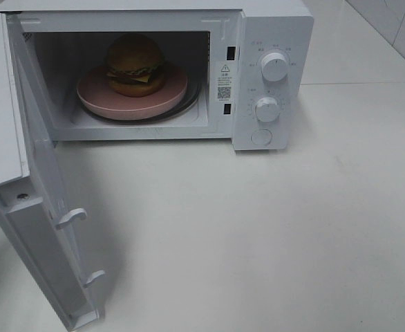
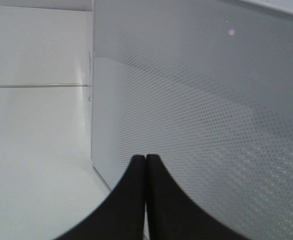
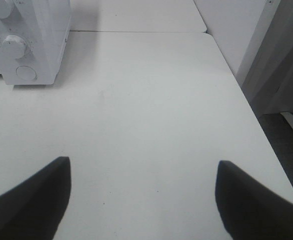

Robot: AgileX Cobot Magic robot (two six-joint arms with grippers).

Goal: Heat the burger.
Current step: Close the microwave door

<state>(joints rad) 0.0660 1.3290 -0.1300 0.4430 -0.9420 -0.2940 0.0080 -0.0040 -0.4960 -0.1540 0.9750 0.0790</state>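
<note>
Burger [image 1: 135,63] sits inside open microwave [image 1: 271,104]; left gripper [image 2: 145,158] together (near edge of door [image 2: 201,100]), right gripper [image 3: 142,164] apart.

Right gripper [image 3: 142,167]: jaws wide apart, nothing between them. Both dark fingers [image 3: 41,195] hang over bare white table [image 3: 151,100]. Microwave [image 3: 36,40] stands on the table well ahead of one finger; only its control panel shows, with two knobs [image 3: 14,46] and a round button [image 3: 26,73] under them. Dark floor [image 3: 286,145] past the table's edge on the other side.
</note>
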